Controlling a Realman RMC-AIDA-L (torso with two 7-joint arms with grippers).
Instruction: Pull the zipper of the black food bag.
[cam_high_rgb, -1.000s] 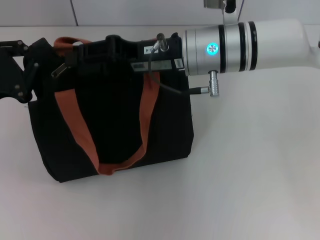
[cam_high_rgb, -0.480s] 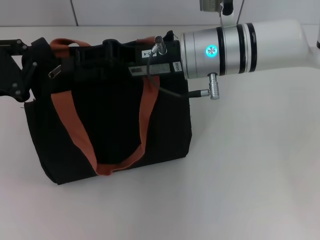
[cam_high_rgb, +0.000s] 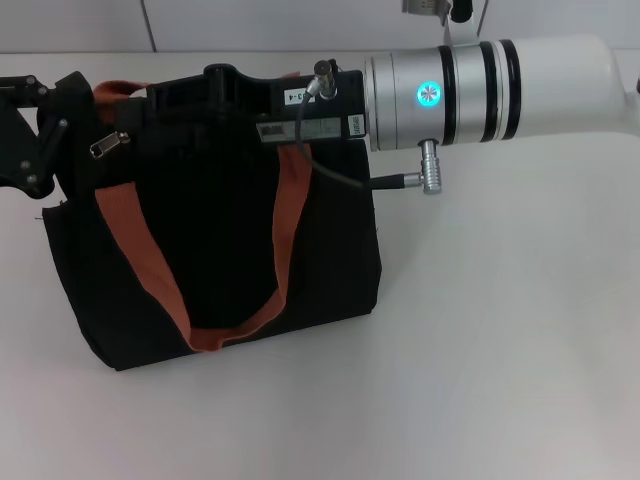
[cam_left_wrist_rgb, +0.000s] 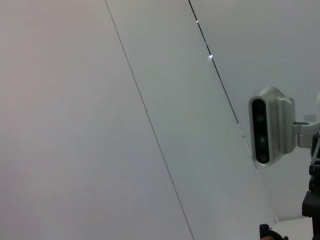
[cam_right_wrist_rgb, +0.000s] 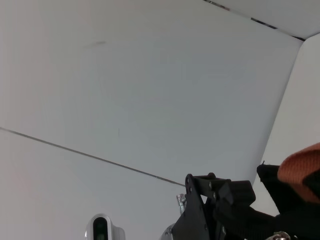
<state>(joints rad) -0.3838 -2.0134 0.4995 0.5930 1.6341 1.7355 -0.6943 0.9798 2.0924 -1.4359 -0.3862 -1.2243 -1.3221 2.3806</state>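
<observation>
The black food bag (cam_high_rgb: 230, 250) stands upright on the white table, with brown-orange straps (cam_high_rgb: 285, 220) hanging down its front. A small silver zipper pull (cam_high_rgb: 108, 145) shows near the bag's top left. My left gripper (cam_high_rgb: 62, 100) is at the bag's top left corner and is shut on the fabric there. It also shows in the right wrist view (cam_right_wrist_rgb: 220, 205), next to an orange strap (cam_right_wrist_rgb: 306, 167). My right gripper (cam_high_rgb: 175, 100) lies along the bag's top edge, black against the black bag, and reaches toward the pull.
The white table (cam_high_rgb: 500, 350) spreads to the right of the bag and in front of it. A wall (cam_high_rgb: 300, 25) stands just behind the bag. A cable and a metal plug (cam_high_rgb: 428, 168) hang from my right wrist beside the bag's right edge.
The right gripper has slid a little to the left along the bag's top. The bag's top and the left gripper have shifted left with it.
</observation>
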